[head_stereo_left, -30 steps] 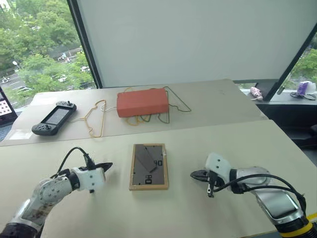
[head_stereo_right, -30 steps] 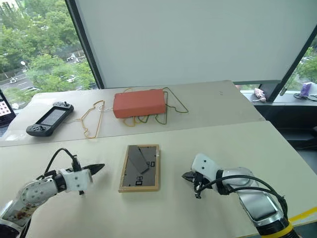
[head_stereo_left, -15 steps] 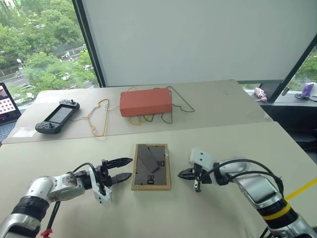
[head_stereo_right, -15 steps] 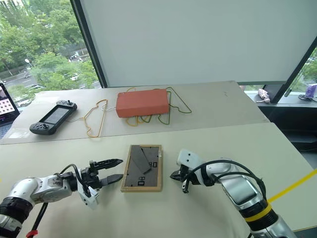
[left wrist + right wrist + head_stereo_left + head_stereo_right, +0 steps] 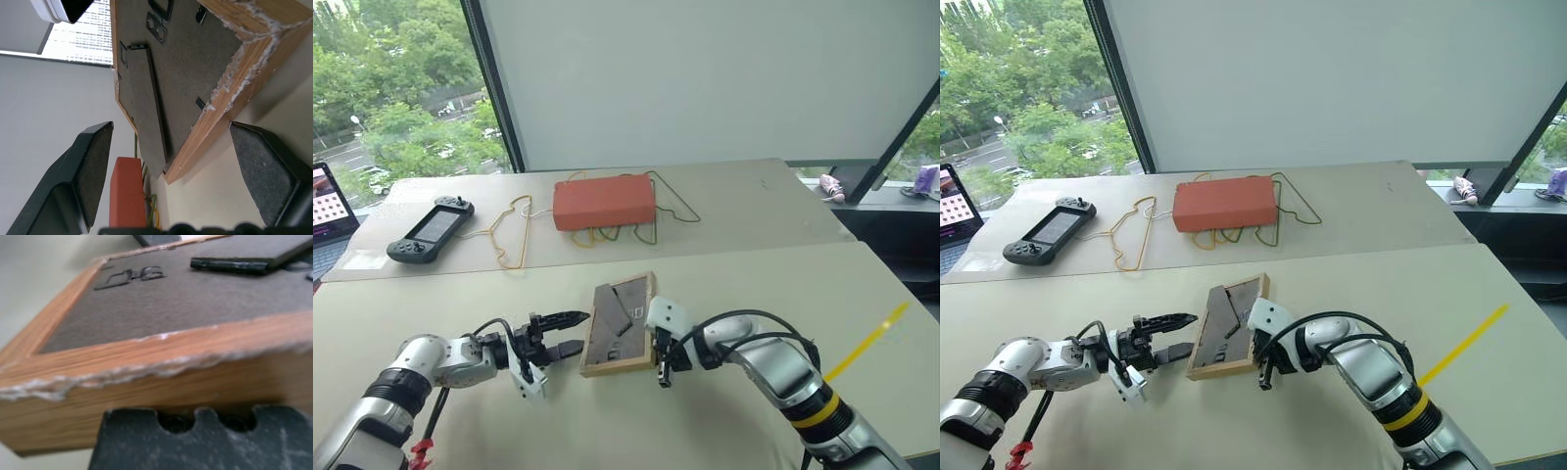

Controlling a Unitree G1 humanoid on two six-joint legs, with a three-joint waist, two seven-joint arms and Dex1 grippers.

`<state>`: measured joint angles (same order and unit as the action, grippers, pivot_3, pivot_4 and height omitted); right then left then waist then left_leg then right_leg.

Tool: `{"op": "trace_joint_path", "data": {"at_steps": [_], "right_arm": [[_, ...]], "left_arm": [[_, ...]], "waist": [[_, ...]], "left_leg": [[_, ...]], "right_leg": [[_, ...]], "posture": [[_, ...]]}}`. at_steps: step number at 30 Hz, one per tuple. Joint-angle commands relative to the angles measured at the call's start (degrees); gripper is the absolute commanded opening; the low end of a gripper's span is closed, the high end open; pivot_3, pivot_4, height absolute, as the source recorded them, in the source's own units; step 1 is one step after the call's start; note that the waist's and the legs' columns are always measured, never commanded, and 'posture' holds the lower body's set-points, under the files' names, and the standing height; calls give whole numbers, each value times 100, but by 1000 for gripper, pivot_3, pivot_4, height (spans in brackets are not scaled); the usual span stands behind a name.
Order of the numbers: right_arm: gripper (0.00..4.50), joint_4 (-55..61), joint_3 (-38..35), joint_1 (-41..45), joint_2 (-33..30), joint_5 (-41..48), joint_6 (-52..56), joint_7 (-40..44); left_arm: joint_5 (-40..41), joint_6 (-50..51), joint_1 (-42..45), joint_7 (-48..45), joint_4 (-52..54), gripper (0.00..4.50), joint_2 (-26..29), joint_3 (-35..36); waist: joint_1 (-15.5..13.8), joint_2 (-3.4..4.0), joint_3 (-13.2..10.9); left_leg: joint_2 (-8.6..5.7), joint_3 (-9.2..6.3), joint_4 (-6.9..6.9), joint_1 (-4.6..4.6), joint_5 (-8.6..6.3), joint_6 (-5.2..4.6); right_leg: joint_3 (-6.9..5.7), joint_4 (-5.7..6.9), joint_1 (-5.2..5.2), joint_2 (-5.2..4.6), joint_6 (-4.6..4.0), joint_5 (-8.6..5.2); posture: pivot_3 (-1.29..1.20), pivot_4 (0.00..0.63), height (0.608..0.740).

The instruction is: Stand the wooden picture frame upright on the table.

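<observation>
Two tabletops meet at a seam: the near table (image 5: pixel 862 284), cream and matte, and a second surface (image 5: pixel 744 191) behind it along the window. One orange-red box (image 5: pixel 604 203) lies near the middle of that far surface, on a tangle of several wire hangers (image 5: pixel 509 230); one black handheld game console (image 5: pixel 432 229) lies toward its left edge.

One wooden picture frame (image 5: pixel 622 318) sits near the middle of the near table, back panel upward, with its fold-out stand (image 5: pixel 146 98) and small metal clips visible. The frame is tilted: its right long side is raised off the surface while its left long side stays down on the table.

Two grippers flank the frame. The right gripper (image 5: pixel 658 364), fingers pressed together, reaches in from the right with the forearm angled across the table toward the frame's near right corner; in the right wrist view its fingertips (image 5: pixel 205 440) sit against the frame's light-wood edge from below. The left gripper (image 5: pixel 566 333) reaches in low and level from the left, its two fingers spread wide apart, one above the other, their tips just beside the frame's left edge and gripping nothing.
</observation>
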<state>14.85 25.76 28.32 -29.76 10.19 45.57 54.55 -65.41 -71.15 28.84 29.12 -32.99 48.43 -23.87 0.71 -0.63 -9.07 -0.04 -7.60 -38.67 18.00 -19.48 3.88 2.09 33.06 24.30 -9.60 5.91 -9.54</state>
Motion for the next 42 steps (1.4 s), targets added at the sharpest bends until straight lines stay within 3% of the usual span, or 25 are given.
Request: {"op": "trace_joint_path", "data": {"at_steps": [1, 13, 18, 32, 42], "right_arm": [[0, 63, -121, -70, -174, -12, -122, -10], [0, -161, -458, -657, -1238, -207, -656, 91], [0, -222, -535, -821, -1482, -269, -811, 38], [0, 885, -13, 9, -997, -298, 409, -227], [0, 981, 590, 579, -768, -540, 829, -335]], "left_arm": [[-3, -277, -163, -102, -5, 4122, 261, -254], [366, -374, -405, -274, -32, 4122, 787, -160], [364, -351, -414, -301, 8, 4122, 755, -190], [263, -436, 62, -342, -287, 4122, 331, -428], [276, -534, 166, -338, -386, 4122, 255, -529]], "waist": [[14, 0, 0], [-3, -1, 1], [-11, -9, 8], [20, -8, 10], [8, -8, 10]], "left_leg": [[1, 0, 4, -1, 0, -1], [2, 1, 14, -8, -4, -7], [2, 3, 14, -15, -4, -8], [4, 4, 12, -30, -5, -10], [3, 4, 12, -17, 5, 8]], "right_leg": [[-4, 0, 1, 0, 0, 0], [-6, 1, -4, -1, 3, -2], [-7, -1, -16, -3, 4, -3], [-4, 5, -15, -2, 3, -2], [-6, 5, -12, -2, 1, -1]], "posture": [[0, 150, 740], [0, 150, 740], [0, 150, 740], [0, 150, 740], [0, 150, 740]]}}
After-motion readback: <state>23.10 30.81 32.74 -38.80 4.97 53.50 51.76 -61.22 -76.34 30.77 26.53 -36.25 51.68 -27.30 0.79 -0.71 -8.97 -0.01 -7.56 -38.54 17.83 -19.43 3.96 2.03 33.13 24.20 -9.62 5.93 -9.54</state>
